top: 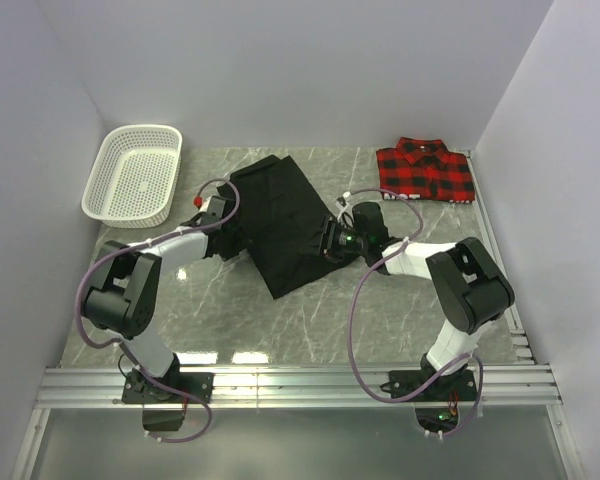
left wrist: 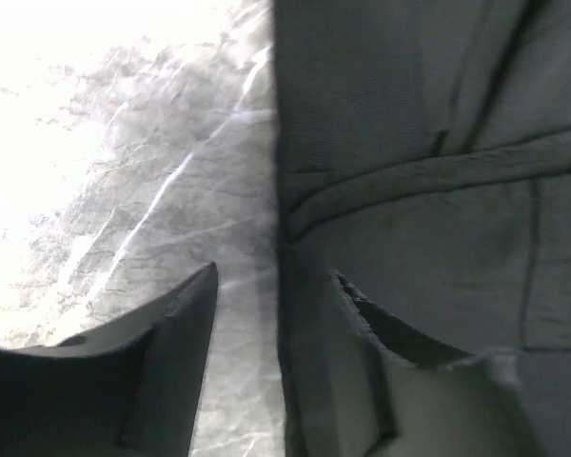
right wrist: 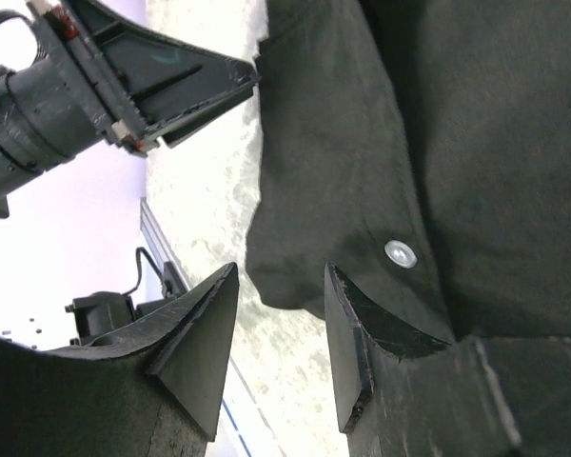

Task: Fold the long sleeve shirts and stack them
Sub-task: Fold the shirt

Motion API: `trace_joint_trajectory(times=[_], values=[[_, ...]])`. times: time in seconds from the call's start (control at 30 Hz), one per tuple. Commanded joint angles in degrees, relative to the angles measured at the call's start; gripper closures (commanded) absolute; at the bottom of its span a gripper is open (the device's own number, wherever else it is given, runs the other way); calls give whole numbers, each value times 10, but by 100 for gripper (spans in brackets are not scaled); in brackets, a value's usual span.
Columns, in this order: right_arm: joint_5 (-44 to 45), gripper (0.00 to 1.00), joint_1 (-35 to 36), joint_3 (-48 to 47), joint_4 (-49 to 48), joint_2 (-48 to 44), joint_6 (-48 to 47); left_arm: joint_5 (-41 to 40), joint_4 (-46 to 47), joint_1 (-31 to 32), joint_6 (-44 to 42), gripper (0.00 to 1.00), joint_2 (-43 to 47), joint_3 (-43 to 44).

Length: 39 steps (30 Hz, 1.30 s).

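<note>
The black long sleeve shirt lies partly folded in the middle of the table, running diagonally. At the back right the red-and-black plaid shirt rests folded. My left gripper sits low at the black shirt's left edge. In its wrist view the left gripper is open, straddling the edge of the black shirt. My right gripper is at the shirt's right edge. In its own view the right gripper is open, with a fold of the black shirt and a pale button just past its tips.
A white mesh basket stands at the back left. The marble tabletop shows bare in front of the shirt. White walls close the sides and back. The left gripper's fingers appear in the right wrist view.
</note>
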<state>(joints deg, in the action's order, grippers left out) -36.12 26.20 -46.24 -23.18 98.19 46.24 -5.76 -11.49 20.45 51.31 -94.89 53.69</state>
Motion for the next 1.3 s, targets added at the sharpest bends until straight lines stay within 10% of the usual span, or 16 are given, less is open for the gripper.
trace_joint_trajectory(times=[0.0, 1.27], values=[[-12, 52, 8, 3, -47, 5, 8, -6, 18, 1, 0, 50, -15, 26], [-11, 52, 39, -34, 1, 17, -28, -17, 7, 2, -24, 97, -57, 84]])
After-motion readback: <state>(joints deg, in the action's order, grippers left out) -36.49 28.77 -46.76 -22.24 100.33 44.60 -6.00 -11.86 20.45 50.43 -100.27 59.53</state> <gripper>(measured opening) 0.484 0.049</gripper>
